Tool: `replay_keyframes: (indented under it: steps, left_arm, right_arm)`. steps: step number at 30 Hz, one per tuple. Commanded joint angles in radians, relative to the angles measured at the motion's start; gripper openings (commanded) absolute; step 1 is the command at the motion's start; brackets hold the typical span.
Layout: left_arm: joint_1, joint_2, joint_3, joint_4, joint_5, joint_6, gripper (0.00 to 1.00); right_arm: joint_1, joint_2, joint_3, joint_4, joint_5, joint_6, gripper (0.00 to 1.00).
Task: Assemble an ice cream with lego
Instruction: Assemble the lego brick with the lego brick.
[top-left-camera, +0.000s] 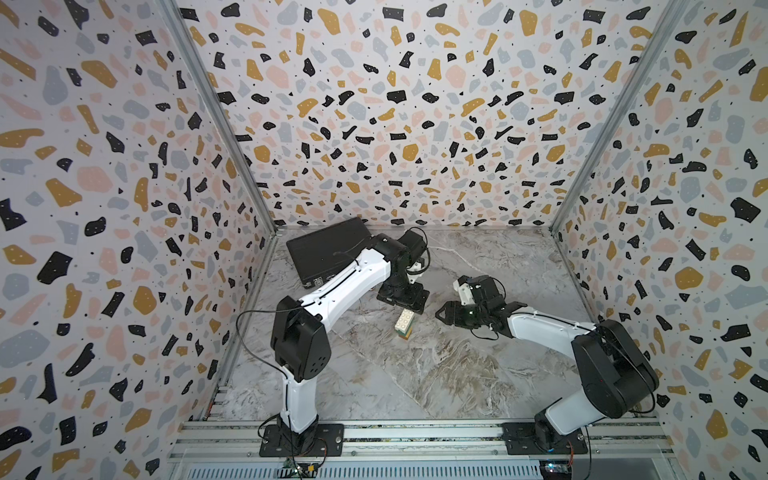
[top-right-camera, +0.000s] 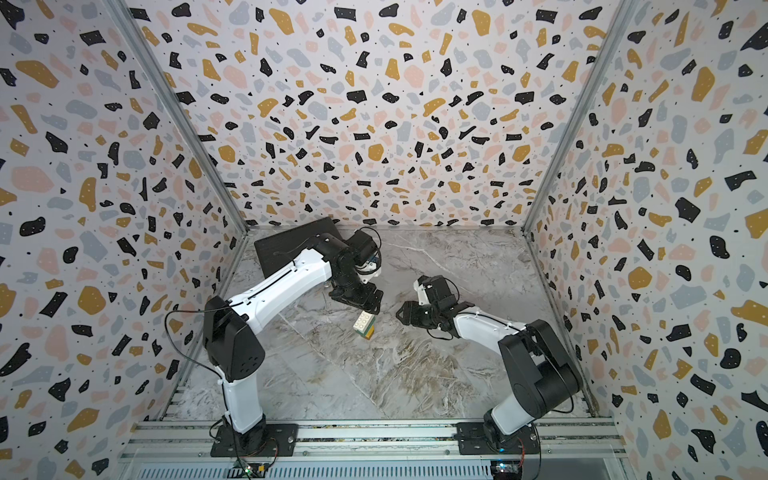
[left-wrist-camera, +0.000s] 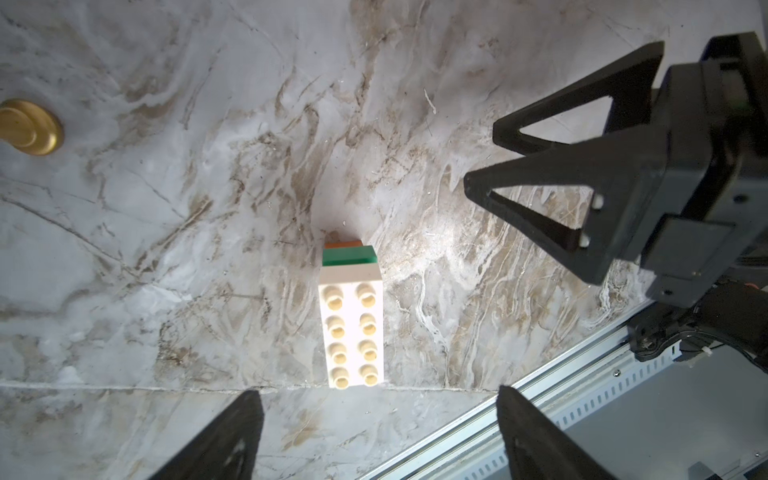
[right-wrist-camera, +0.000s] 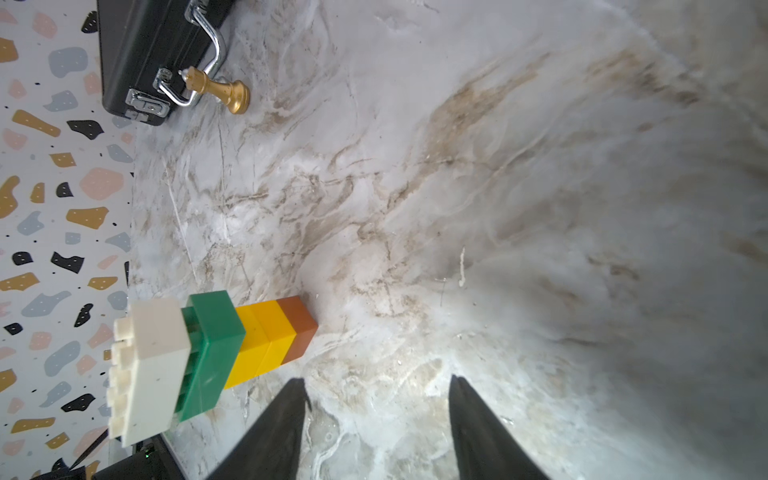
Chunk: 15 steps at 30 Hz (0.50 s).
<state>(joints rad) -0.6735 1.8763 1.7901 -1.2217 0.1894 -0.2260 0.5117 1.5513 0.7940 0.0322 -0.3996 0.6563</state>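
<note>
While the ice cream (top-left-camera: 405, 325) stands upright on the table (top-left-camera: 436, 365), white brick (left-wrist-camera: 351, 332) topmost, the left gripper (left-wrist-camera: 377, 397) hangs just above it, jaws spread, holding nothing; the right gripper (right-wrist-camera: 377, 380) sits beside it, jaws parted, empty.

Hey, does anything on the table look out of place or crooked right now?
Mostly tidy. The ice cream stands on end but looks top-heavy: its wide white brick and green brick sit on a narrow yellow and orange-brown column. A gold chess piece standing beside the black case is not lego.
</note>
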Motion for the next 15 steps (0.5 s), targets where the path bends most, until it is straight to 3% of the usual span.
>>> replay_keyframes:
  steps: [1, 6, 12, 15]
  left_arm:
    - [0.019, -0.025, -0.092, 0.085, 0.012, -0.023, 0.72]
    - [0.031, -0.023, -0.138, 0.113, 0.014, -0.019, 0.44]
    - [0.042, -0.001, -0.14, 0.123, 0.024, -0.02, 0.39]
    - [0.048, 0.007, -0.14, 0.128, 0.03, -0.019, 0.38]
  right_arm:
    - [0.004, 0.0, 0.0, 0.047, -0.04, 0.014, 0.53]
    - [0.005, 0.021, -0.002, 0.091, -0.102, 0.026, 0.38]
    - [0.014, 0.061, 0.013, 0.104, -0.144, 0.03, 0.24]
    - [0.02, 0.071, 0.019, 0.106, -0.157, 0.029, 0.22]
